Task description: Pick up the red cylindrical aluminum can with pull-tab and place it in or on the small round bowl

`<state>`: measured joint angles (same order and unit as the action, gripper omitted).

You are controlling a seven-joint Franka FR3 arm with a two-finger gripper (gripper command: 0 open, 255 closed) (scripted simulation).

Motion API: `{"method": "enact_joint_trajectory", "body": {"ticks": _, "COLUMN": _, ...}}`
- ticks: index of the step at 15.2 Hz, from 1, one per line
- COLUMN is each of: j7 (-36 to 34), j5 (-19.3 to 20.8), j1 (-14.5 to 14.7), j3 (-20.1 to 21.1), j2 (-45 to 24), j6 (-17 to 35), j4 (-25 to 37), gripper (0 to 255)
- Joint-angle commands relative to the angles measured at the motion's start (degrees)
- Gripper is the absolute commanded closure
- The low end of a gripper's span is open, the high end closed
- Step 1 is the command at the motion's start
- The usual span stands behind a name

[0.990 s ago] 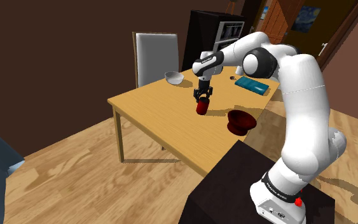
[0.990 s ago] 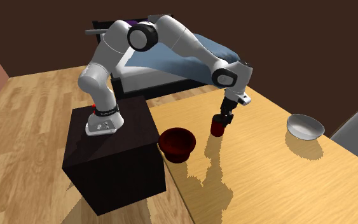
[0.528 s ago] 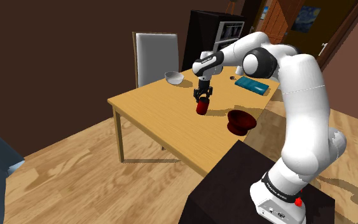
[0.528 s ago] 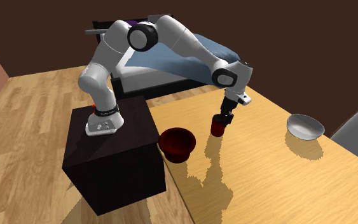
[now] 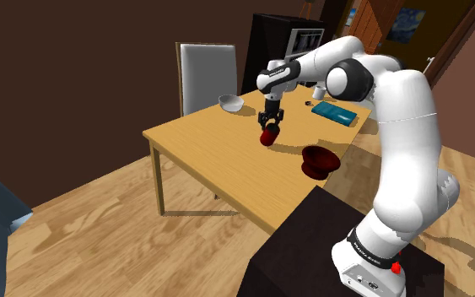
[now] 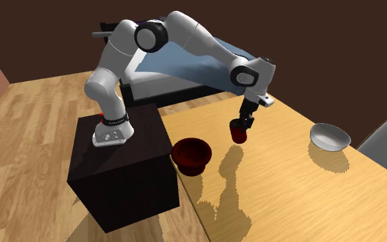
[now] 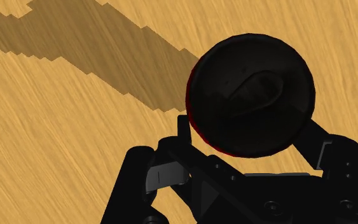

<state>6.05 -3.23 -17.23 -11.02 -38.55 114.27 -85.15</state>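
Your red can (image 5: 268,137) hangs clear of the table (image 5: 193,143), clasped in the gripper (image 5: 269,129).
You see a pull-tab on its dark top; the small pale round bowl (image 5: 231,103) sits upright on the tabletop, well apart.

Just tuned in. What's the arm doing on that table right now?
The white arm's black end effector is shut on the red cylindrical can, holding it just clear of the light wooden table. The can is not in a bowl yet. The dark red round bowl sits on the table near the dark stand, and the small whitish round bowl sits at the far edge by the grey chair.
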Motion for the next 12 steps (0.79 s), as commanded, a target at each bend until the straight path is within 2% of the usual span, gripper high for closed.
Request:
{"method": "enact_joint_trajectory", "body": {"ticks": 1, "j7": 0.0, "j5": 0.1, "j1": 0.0, "j3": -0.1, "j2": 1.0, "j6": -1.1, "j4": 0.1, "gripper": 255}}
{"method": "enact_joint_trajectory", "body": {"ticks": 12, "j7": 0.0, "j5": 0.7, "j1": 0.2, "j3": -0.5, "j2": 4.5, "j6": -7.6, "j4": 3.1, "gripper": 255}}
